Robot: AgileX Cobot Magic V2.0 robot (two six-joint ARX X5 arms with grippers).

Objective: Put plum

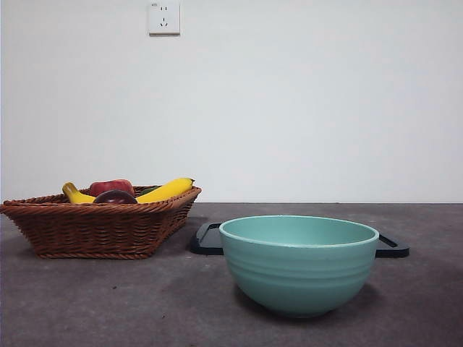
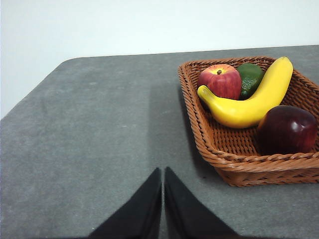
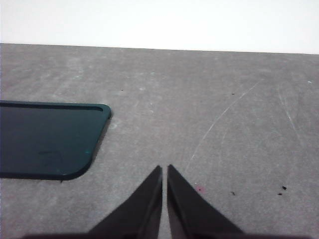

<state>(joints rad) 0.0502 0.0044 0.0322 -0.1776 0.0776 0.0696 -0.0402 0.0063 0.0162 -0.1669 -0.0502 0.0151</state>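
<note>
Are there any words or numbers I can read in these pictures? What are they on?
No words or numbers can be read anywhere.
The wall socket has a tiny mark at its top corner, too small to read.
The basket, the plum, the teal bowl and the dark tray carry no labels.

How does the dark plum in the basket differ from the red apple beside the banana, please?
The plum is dark maroon, nearly black, while the apple is brighter red with yellow streaks. The plum's skin shows no stem, whereas the apple shows a stem dimple on top. The plum lies at one end of the basket and the apple lies towards the other, beyond the banana. Both are round and glossy.
</note>
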